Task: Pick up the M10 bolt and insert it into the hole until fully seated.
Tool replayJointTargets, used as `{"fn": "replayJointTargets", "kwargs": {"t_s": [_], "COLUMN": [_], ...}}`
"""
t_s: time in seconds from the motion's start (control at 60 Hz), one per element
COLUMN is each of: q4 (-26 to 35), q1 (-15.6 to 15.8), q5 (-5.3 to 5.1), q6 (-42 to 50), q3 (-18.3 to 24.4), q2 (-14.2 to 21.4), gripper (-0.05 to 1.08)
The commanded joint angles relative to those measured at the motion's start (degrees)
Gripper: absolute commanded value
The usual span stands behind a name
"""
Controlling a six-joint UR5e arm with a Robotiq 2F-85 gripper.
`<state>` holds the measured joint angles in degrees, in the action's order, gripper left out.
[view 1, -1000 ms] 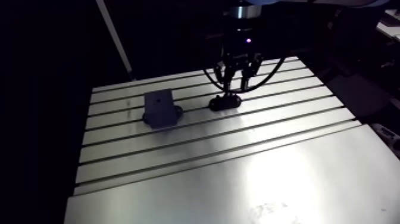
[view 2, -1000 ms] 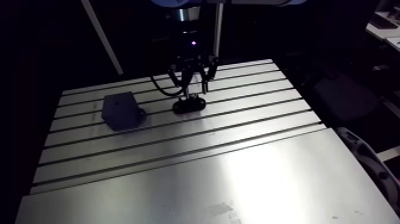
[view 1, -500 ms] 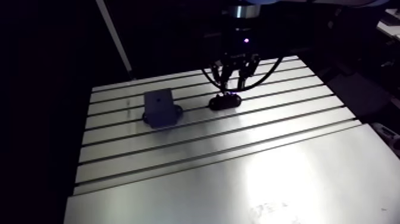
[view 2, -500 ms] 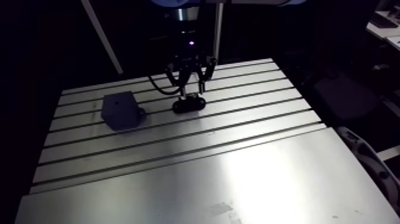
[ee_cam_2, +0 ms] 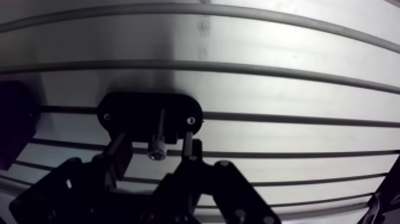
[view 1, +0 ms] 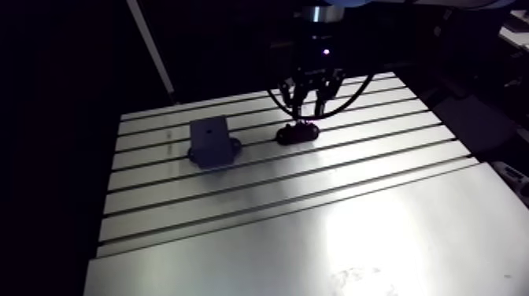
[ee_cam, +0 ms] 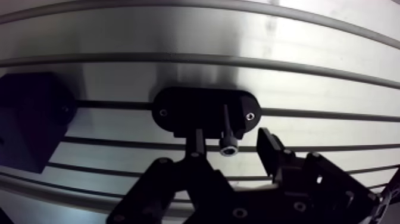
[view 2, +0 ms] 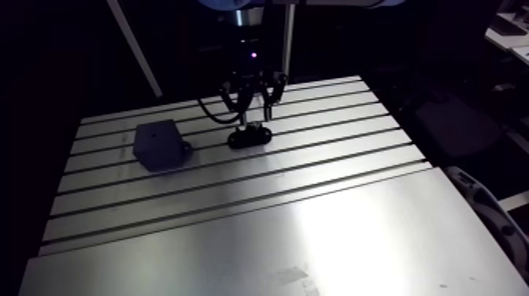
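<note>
Straddling the M10 bolt (ee_cam: 228, 146) with the gripper (ee_cam_2: 156, 140) spread fairly wide: one finger either side of the socket head, a clear gap to each, so gripping nothing yet. Standing upright in a black oval holder (ee_cam: 190, 110), shank down and head up, apparently parked that way to offer the head to a grasp from above. Screwed down at both ends across a slot of the slotted surface (ee_cam: 178, 74), presumably to keep from tipping or dragging along during the pull. Centred between the fingers, by the look of it, to let both close evenly and lift straight without cocking the shank. Noting a black block (view 1: 210, 143) near the holder, apart from it, likely carrying the hole; too dim to confirm. Judging the stage as early: grasp not yet made, insertion wholly ahead. Calling next for a squeeze on the head, then a straight lift clear of the holder.
</note>
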<state>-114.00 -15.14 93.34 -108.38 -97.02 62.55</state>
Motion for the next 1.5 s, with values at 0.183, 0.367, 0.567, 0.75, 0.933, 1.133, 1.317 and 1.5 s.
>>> {"fn": "replayJointTargets", "kwargs": {"t_s": [0.183,0.367,0.567,0.75,0.933,1.133,1.317,1.5], "q4": [-0.5,-0.4,-0.4,-0.3,-0.3,-0.1,-0.1,-0.1], "q1": [-0.2,-0.1,-0.1,-0.1,-0.2,-0.2,-0.3,-0.5], "q5": [-0.1,-0.31,-0.22,-0.05,0.04,-0.03,-0.12,-0.22], "q6": [0.0,0.0,0.0,0.0,0.0,0.2,0.4,0.5], "q3": [-0.1,-0.6,-0.8,-0.8,-0.8,-0.8,-0.9,-1.2], "q2": [-0.1,0.1,0.1,0.1,0.1,0.2,0.3,0.4], "gripper": [0.45,0.45,0.45,0.46,0.49,0.5,0.53,0.56]}}
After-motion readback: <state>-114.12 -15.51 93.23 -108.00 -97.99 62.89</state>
